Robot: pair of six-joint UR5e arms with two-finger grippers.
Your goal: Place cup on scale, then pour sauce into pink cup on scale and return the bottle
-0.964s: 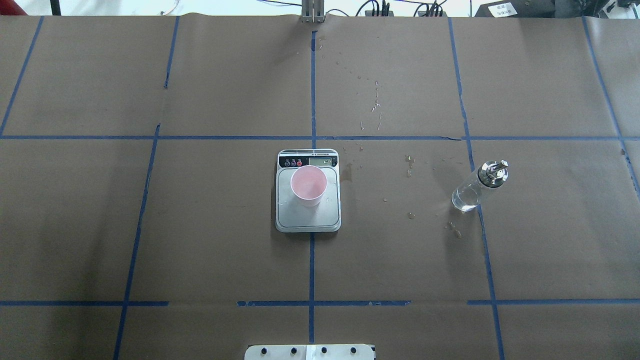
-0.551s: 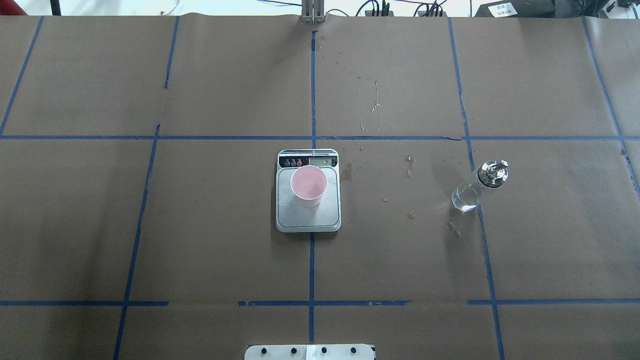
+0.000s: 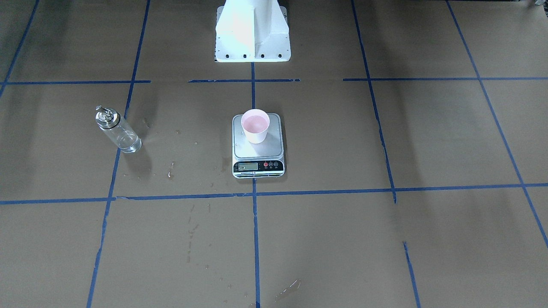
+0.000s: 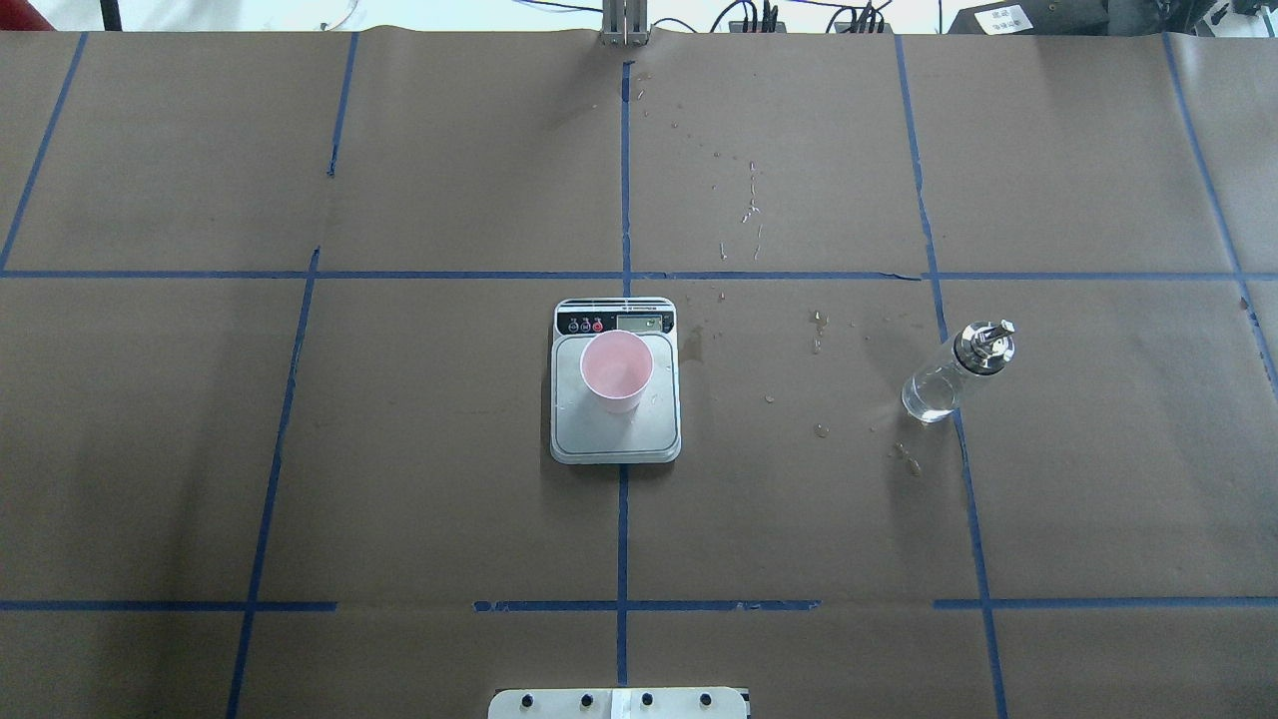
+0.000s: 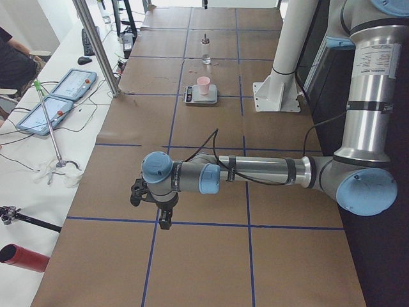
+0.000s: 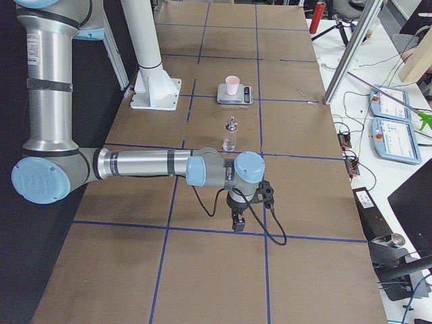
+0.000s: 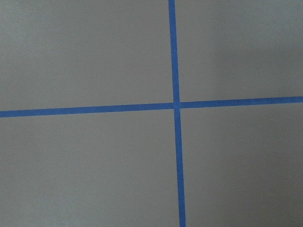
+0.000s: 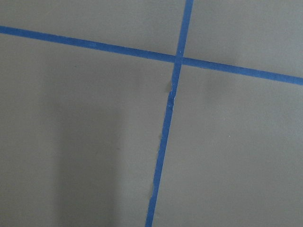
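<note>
Pink cup (image 4: 616, 371) is standing upright on the steel scale (image 4: 615, 439), toward its display end, mid-bench (image 4: 399, 449). Glass bottle (image 4: 944, 379) is standing upright well apart, on the robot's right, with clear sauce (image 4: 927, 399) sitting low inside. Left arm (image 5: 255, 171) and right arm (image 6: 142, 164) are hanging over bare paper at opposite bench ends. Left jaws and right jaws are pointing down, gripping nothing visible. How far open: cannot tell.
</note>
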